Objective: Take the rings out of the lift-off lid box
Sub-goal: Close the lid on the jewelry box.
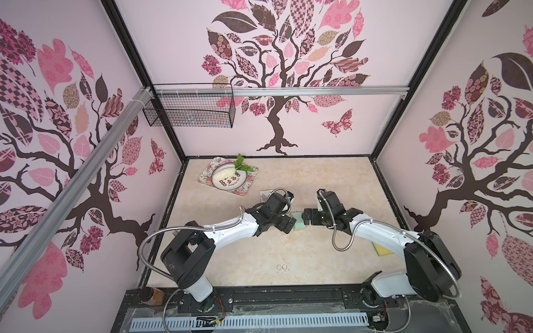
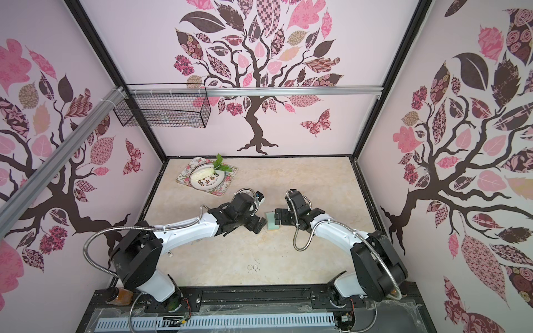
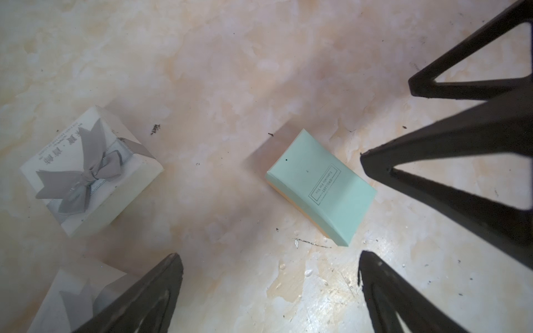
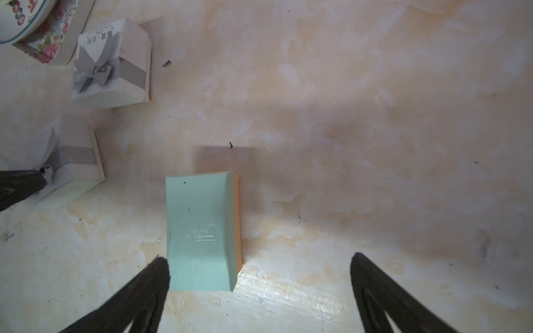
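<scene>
Where the arms (image 1: 230,227) lean: both low, tips facing across green box (image 4: 202,230).
Left gripper (image 3: 269,255): spread wide, empty.
Right gripper (image 4: 259,257): spread wide, empty.
Rings (image 1: 282,267): two on table (image 1: 259,248), near front.

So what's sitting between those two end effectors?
A mint box, with the left end effector and right end effector open on either side; both top views show it.

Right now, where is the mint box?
In both top views the mint box lies midway across the table, between the left gripper and the right gripper.
</scene>
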